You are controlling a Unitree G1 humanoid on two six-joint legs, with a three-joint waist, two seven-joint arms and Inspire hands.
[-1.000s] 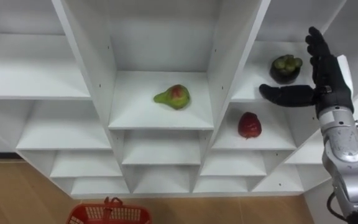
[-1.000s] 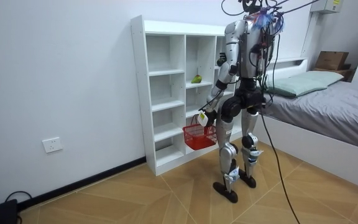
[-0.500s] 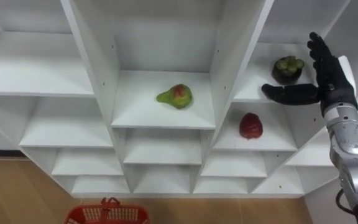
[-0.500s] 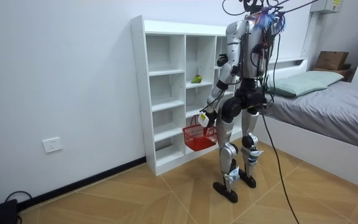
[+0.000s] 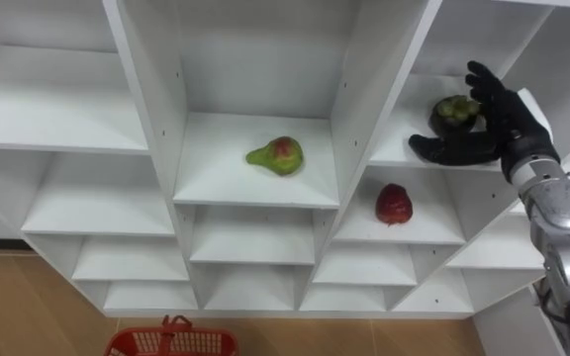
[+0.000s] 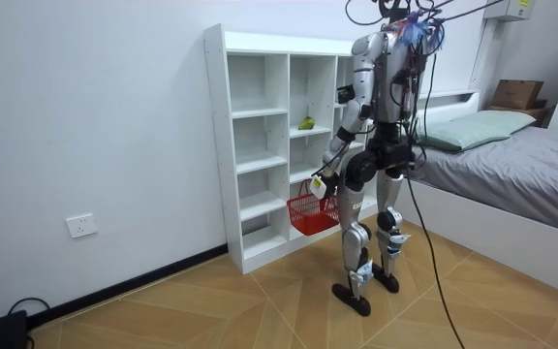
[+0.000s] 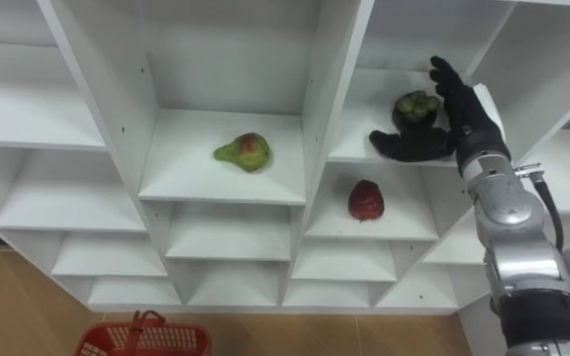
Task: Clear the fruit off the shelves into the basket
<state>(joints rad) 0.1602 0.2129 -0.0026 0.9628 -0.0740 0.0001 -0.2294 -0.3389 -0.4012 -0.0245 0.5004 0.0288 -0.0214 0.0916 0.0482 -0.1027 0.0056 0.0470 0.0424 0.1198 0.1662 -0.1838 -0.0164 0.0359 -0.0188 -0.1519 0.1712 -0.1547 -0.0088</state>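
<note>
A dark mangosteen (image 5: pixel 451 111) with a green cap sits on an upper shelf in the right column of the white closet (image 5: pixel 354 109). My right hand (image 5: pixel 500 127) is open around it, with the fingers up along its right side and the thumb stretched under its front. A green-red pear (image 5: pixel 277 155) lies on the middle shelf. One shelf below the mangosteen stands a red fruit (image 5: pixel 394 204). The red basket (image 5: pixel 171 341) hangs low in front of me. In the room view my left hand (image 6: pixel 320 181) grips its handle at hip height.
I stand close to the closet, facing its right half. The other shelves hold nothing. A bed (image 6: pixel 521 165) stands at the room view's right, and wooden floor (image 6: pixel 211 310) lies open behind me.
My right hand has moved left and in towards the mangosteen, and its fingers now reach round the fruit's right side. The basket and the other fruits stay where they were.
</note>
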